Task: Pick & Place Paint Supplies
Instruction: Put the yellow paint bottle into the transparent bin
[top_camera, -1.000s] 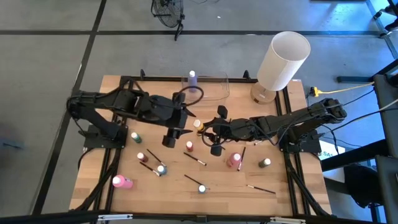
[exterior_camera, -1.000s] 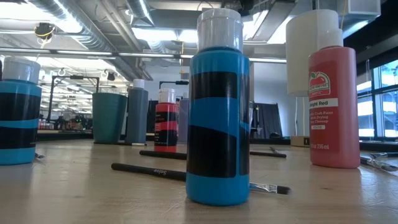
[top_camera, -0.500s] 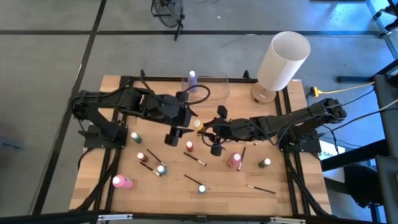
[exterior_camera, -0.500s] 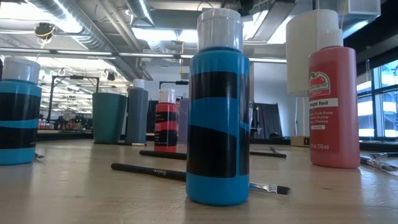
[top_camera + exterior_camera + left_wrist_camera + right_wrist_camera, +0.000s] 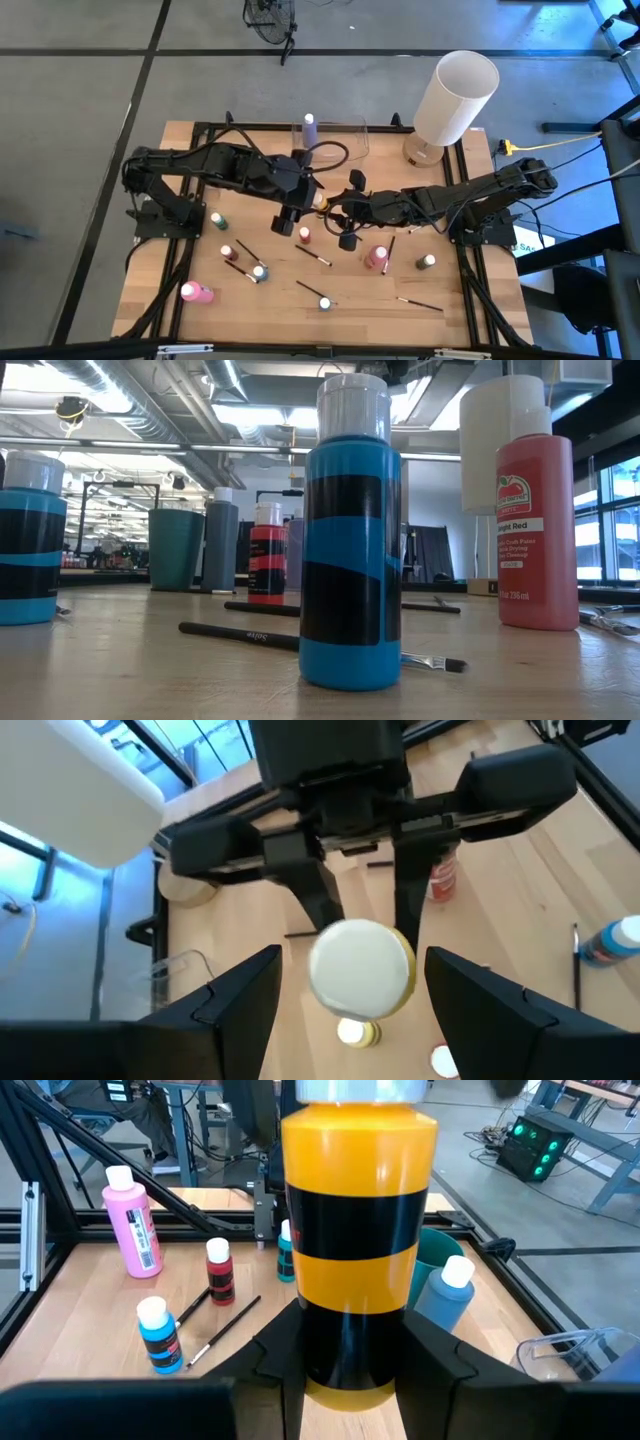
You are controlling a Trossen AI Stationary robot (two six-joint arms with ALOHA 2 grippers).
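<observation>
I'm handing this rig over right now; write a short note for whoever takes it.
Right gripper: shut on the yellow-and-black bottle, held at table centre.
Left gripper: open, fingers either side of that bottle's cap, as if to take it.
Done: a lilac bottle stands at the clear container.
Left: the pink bottle, red bottle, blue bottles and brushes lie scattered on the table.

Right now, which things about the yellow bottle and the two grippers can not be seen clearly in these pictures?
- Yellow bottle, right wrist view: cap cut off by the edge.
- High view: the bottle is almost hidden under both arms.
- Left gripper, left wrist view: only the cap shows; any touch is unclear.
- Low view: neither gripper appears.
</observation>
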